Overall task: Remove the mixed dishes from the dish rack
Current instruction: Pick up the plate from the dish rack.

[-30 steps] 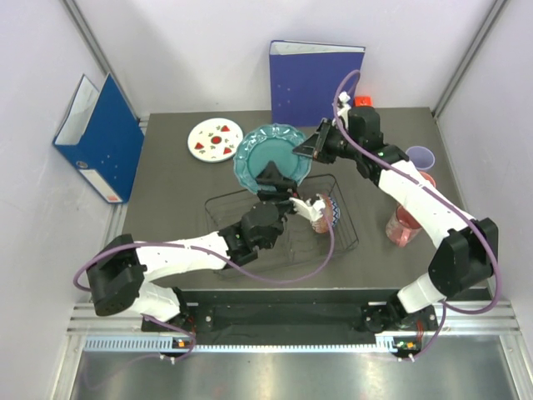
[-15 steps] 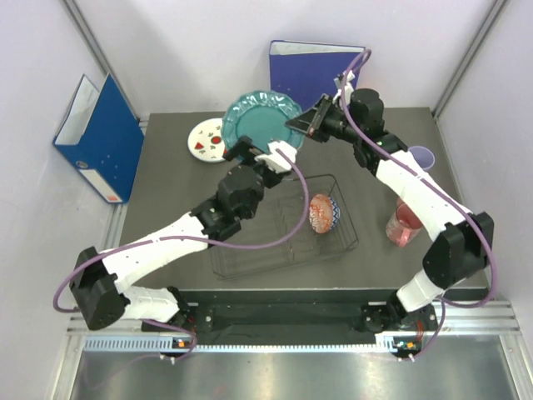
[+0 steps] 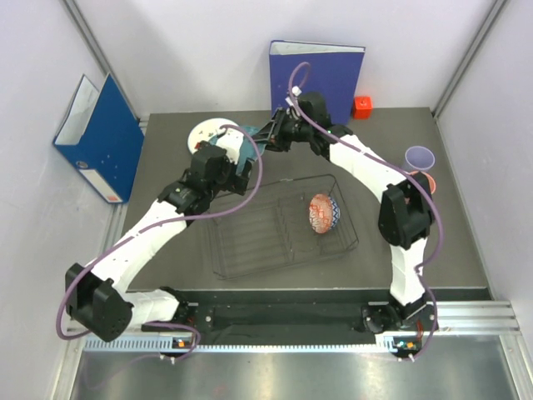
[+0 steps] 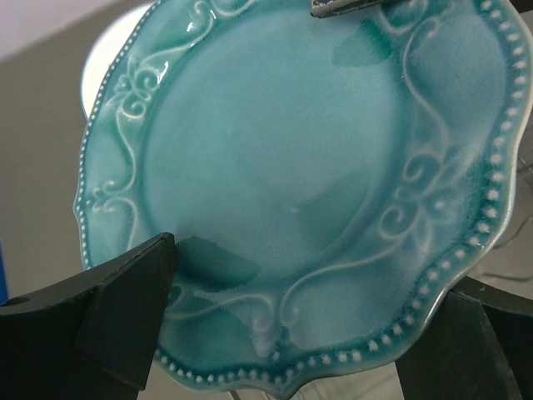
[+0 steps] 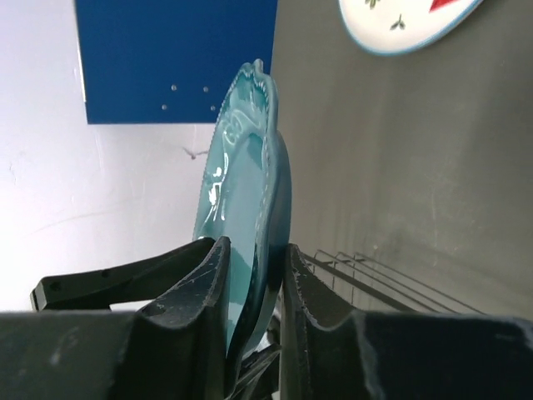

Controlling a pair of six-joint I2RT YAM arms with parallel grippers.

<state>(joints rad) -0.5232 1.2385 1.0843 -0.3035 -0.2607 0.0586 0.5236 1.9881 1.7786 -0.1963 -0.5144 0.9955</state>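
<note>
Teal plate [image 4: 275, 167]: upper middle of the top view, just above the dish rack's [image 3: 250, 242] upper-left corner. Right gripper [image 5: 254, 247] clamped on its rim. Left gripper [image 4: 304, 275] spread wide before its face, apparently not gripping.

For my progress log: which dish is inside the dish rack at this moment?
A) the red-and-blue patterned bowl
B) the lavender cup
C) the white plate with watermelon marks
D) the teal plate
A: in the top view, only the patterned bowl lies within the wires of the dish rack.
</note>
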